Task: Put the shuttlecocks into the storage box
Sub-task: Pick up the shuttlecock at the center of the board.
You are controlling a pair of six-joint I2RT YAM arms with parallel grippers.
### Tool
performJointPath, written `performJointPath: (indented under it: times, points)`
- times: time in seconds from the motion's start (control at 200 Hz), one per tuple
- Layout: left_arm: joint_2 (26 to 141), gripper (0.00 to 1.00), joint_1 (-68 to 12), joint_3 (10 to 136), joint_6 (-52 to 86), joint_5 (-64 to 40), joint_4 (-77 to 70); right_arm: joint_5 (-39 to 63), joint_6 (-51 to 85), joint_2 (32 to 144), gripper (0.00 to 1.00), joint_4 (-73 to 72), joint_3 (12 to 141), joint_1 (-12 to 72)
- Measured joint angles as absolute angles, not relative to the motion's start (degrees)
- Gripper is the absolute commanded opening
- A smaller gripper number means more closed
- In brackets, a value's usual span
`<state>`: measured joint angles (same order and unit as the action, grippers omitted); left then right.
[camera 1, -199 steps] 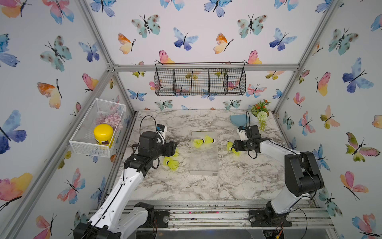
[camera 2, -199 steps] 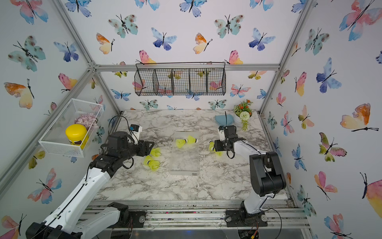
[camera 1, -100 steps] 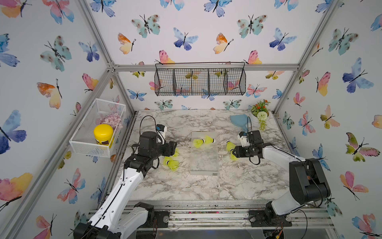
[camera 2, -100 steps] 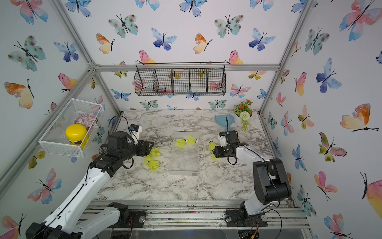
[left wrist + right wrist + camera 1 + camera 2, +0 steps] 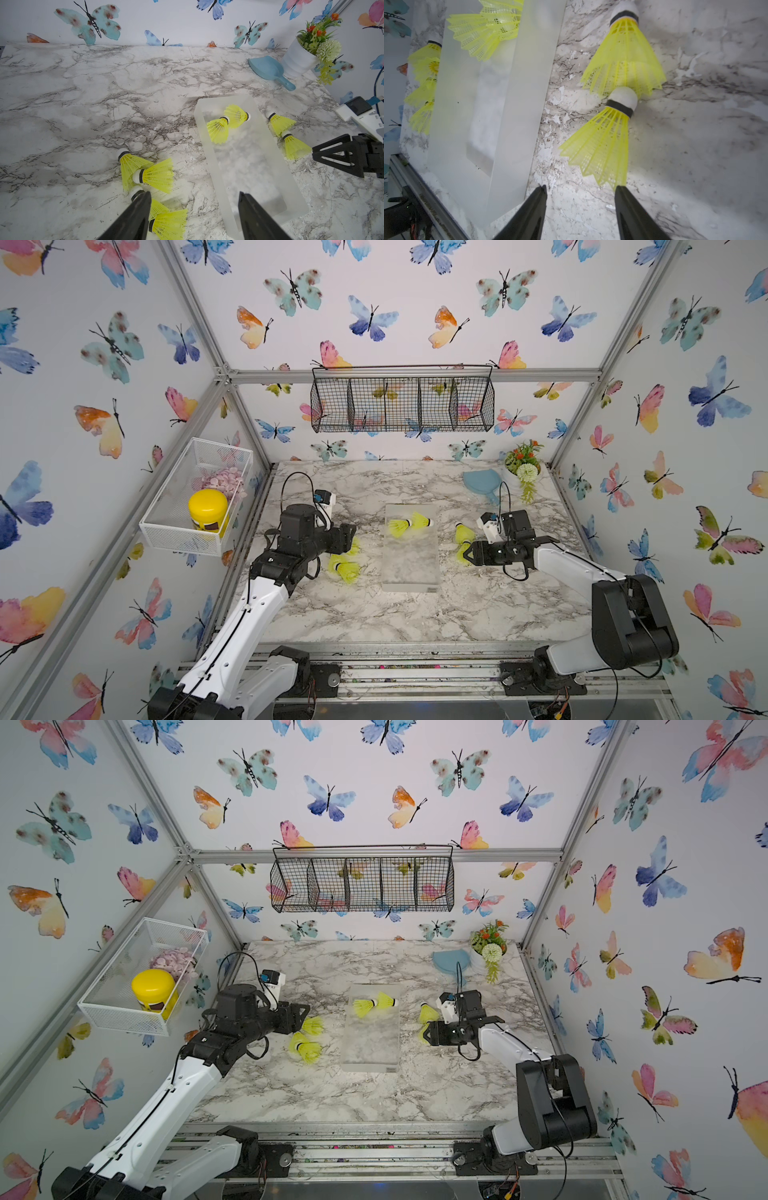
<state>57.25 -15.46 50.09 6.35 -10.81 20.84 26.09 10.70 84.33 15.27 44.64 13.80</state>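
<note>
The frosted storage box lies mid-table with two neon yellow shuttlecocks at its far end. Several more shuttlecocks lie in a cluster left of the box. My left gripper hovers open over them, one finger beside a white tip, the other over the box's rim. Right of the box lie two shuttlecocks, one tip at the other's skirt. My right gripper stands open and empty just short of the nearer skirt, one finger at its edge.
A blue scoop and a potted plant stand at the back right. A white mesh basket with a yellow jar hangs on the left wall. A black wire basket hangs on the back wall.
My right gripper has drawn back toward the table's front, off the right-hand shuttlecocks, and its jaws have widened a little. The left arm has not moved.
</note>
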Motion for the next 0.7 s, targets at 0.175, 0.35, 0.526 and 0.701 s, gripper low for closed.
performJointPath:
  times: [0.175,0.35,0.526,0.701]
  points:
    - [57.3,0.71,-15.5,50.1,6.4,-10.8,20.8,30.3,11.1,85.6,0.59,12.3,43.5,13.8]
    - [57.3,0.72,-15.5,50.1,6.4,-10.8,20.8,34.8,11.7,87.9,0.59,8.5,43.5,13.8]
    - [57.3,0.72,-15.5,50.1,6.4,-10.8,20.8,36.9,12.3,89.9,0.59,5.1,44.2,13.9]
    - [57.3,0.71,-15.5,50.1,6.4,-10.8,20.8,38.6,12.6,93.8,0.59,2.0,46.5,14.1]
